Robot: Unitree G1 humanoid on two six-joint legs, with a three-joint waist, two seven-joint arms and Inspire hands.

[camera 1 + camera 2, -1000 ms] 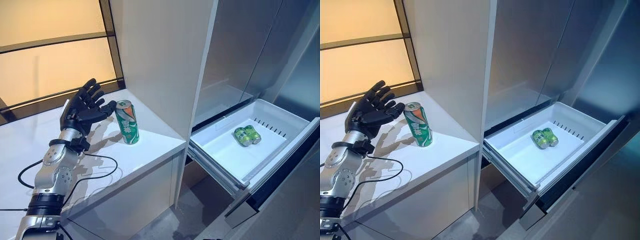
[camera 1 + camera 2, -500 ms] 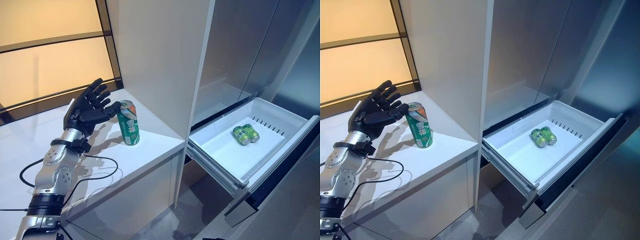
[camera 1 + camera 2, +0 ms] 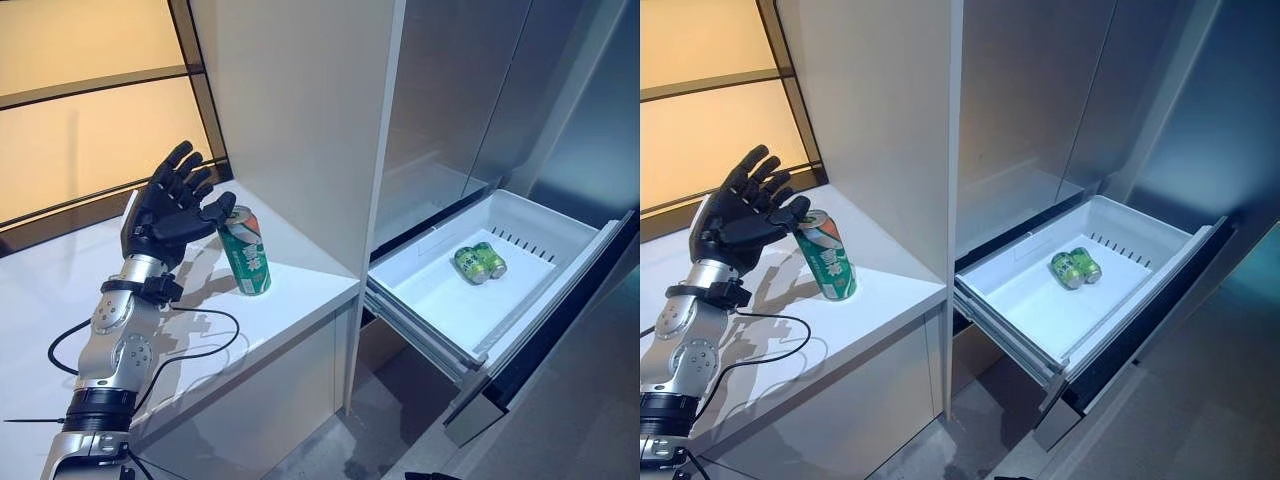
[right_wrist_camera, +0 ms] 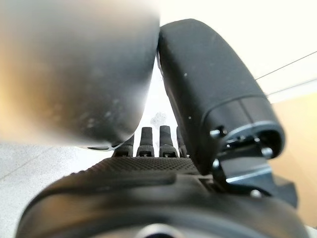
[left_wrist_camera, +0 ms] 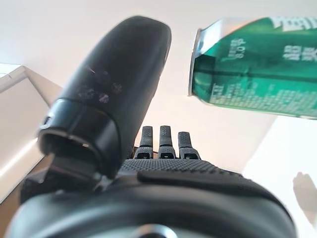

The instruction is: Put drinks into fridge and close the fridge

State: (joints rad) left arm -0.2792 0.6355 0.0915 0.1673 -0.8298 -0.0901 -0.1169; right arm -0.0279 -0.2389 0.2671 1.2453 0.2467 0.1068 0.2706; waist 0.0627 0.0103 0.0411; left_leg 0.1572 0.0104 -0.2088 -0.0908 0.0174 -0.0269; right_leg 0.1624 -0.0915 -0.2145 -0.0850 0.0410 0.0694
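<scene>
The left hand [image 3: 172,208] was spread open and gripped nothing, its thumb tip just beside the rim of the green can [image 3: 245,251] standing on the white counter [image 3: 290,290], while well off to its right the pulled-out fridge drawer [image 3: 520,216] held two more cans [image 3: 479,263] lying together.

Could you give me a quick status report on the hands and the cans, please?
Left hand open beside green can on counter. Right hand idle, holds nothing. Two cans in open fridge drawer. Path clear.
</scene>
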